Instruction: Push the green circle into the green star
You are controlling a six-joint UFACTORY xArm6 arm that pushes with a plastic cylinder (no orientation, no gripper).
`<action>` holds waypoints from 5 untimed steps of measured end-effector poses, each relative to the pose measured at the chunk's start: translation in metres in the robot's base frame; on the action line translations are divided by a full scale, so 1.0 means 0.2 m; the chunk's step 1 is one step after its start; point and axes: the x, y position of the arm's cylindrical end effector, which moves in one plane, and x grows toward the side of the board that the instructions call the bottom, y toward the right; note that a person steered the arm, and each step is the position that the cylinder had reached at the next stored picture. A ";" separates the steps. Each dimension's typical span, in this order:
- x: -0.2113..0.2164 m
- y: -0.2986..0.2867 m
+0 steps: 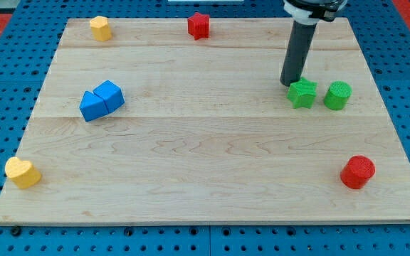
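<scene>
The green circle point(337, 94) sits at the view's right on the wooden board point(212, 171). The green star point(302, 93) lies just to its left, with a narrow gap between them. My tip point(290, 84) is at the end of the dark rod, touching or nearly touching the star's upper left edge. The tip is on the far side of the star from the circle.
A red star point(199, 25) and a yellow block point(100, 28) sit near the view's top. Two blue blocks point(101, 100) touch each other at the left. A yellow heart point(22, 173) is at bottom left, a red circle point(357, 171) at bottom right.
</scene>
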 end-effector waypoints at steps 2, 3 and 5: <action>0.16 0.42; 0.43 0.42; 0.50 0.44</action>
